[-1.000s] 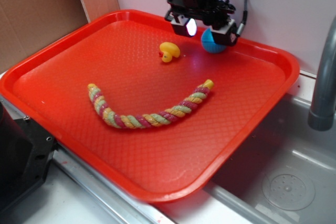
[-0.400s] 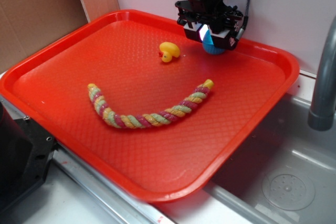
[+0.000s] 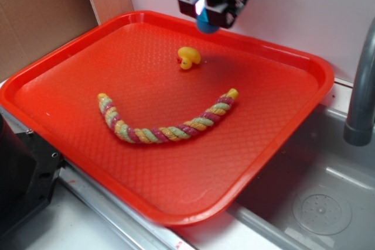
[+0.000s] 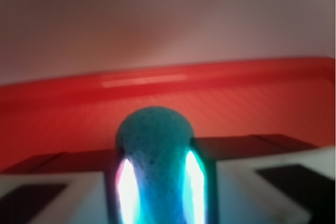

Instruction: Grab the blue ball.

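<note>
The blue ball (image 3: 207, 26) is a small teal ball, squeezed between my fingers and lifted off the tray. In the wrist view the blue ball (image 4: 153, 153) fills the gap between the two lit pads, bulging above them. My gripper (image 3: 206, 17) hangs over the tray's far edge, above and to the right of the yellow duck (image 3: 188, 57), and is shut on the ball. Only the ball's lower part shows below the fingers in the exterior view.
A red tray (image 3: 281, 139) holds the duck and a curved multicoloured rope toy (image 3: 167, 124). A white wall stands just behind the tray. A grey sink (image 3: 319, 203) with a faucet pipe (image 3: 360, 92) lies to the right. Cardboard (image 3: 41, 13) stands at the back left.
My gripper has closed on the blue ball, then risen and shifted left with it, from the tray surface at the back right to above the far rim.
</note>
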